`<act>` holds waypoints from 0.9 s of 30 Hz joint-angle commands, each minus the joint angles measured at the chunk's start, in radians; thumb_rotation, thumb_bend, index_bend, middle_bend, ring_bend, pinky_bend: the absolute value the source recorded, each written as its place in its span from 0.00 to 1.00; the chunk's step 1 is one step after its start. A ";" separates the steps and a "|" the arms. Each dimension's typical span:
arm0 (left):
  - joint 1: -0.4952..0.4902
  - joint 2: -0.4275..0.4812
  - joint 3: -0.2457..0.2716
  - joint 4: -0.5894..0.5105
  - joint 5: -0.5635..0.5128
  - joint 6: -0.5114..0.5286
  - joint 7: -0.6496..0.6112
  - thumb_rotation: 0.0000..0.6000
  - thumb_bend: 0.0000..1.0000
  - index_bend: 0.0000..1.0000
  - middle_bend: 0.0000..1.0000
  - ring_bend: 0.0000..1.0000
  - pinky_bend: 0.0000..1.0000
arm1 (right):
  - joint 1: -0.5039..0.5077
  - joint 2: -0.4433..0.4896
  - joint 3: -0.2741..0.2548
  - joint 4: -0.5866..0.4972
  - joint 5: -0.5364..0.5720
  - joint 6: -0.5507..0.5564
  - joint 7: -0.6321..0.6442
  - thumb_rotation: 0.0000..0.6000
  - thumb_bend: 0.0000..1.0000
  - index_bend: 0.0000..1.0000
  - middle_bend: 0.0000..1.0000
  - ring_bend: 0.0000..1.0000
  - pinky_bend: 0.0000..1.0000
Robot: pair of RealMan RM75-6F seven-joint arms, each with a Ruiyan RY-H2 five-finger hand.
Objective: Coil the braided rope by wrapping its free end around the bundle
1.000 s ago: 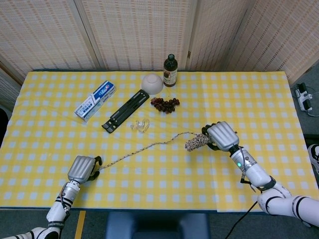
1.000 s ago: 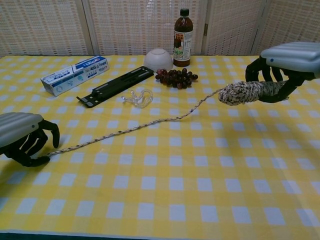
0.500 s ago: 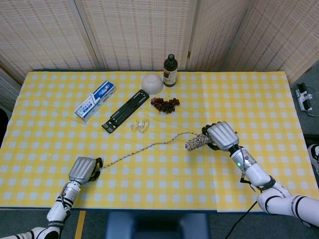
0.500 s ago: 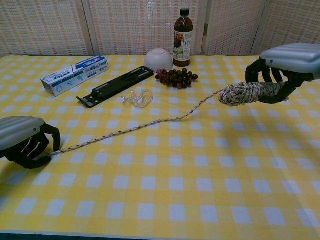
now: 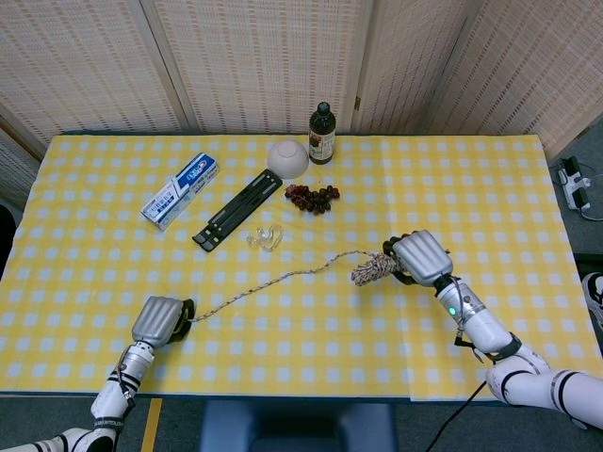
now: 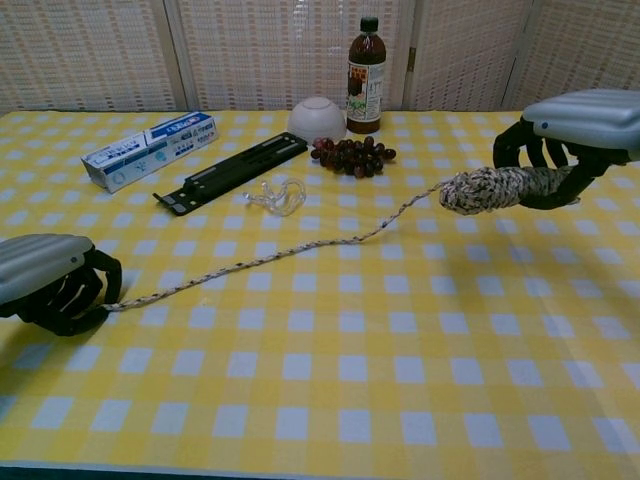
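The rope (image 6: 270,255) runs slack across the surface (image 5: 311,330) from the left hand (image 6: 45,282) at about 8 o'clock up to the bundle (image 6: 495,188) at about 3 o'clock, where the right hand (image 6: 575,140) has its fingers (image 6: 520,150) curled around the wound end, lifted clear. The left hand's fingers are curled in around the free end, which reaches them, though whether they truly pinch it I cannot tell. It looks light, limp and braided enough to grip; best held near the tip and at the bundle's middle.

Even indoor light, soft shadows
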 commanded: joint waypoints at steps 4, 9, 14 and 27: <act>0.004 -0.001 -0.002 0.012 0.042 0.036 -0.042 1.00 0.52 0.63 0.86 0.78 0.74 | -0.004 0.004 0.004 -0.004 0.000 0.007 0.008 1.00 0.65 0.78 0.63 0.67 0.55; 0.005 0.010 -0.010 0.010 0.091 0.075 -0.092 1.00 0.55 0.67 0.89 0.81 0.75 | -0.010 0.013 0.009 -0.015 -0.010 0.028 0.021 1.00 0.65 0.79 0.63 0.67 0.55; -0.006 0.058 -0.024 -0.027 0.131 0.092 -0.144 1.00 0.57 0.70 0.91 0.83 0.76 | -0.022 0.031 0.018 -0.042 -0.026 0.058 0.056 1.00 0.65 0.80 0.64 0.68 0.56; -0.116 0.282 -0.137 -0.247 0.145 0.012 -0.234 1.00 0.57 0.73 0.93 0.85 0.78 | -0.027 0.068 0.013 -0.219 -0.202 0.134 0.313 1.00 0.65 0.86 0.68 0.73 0.61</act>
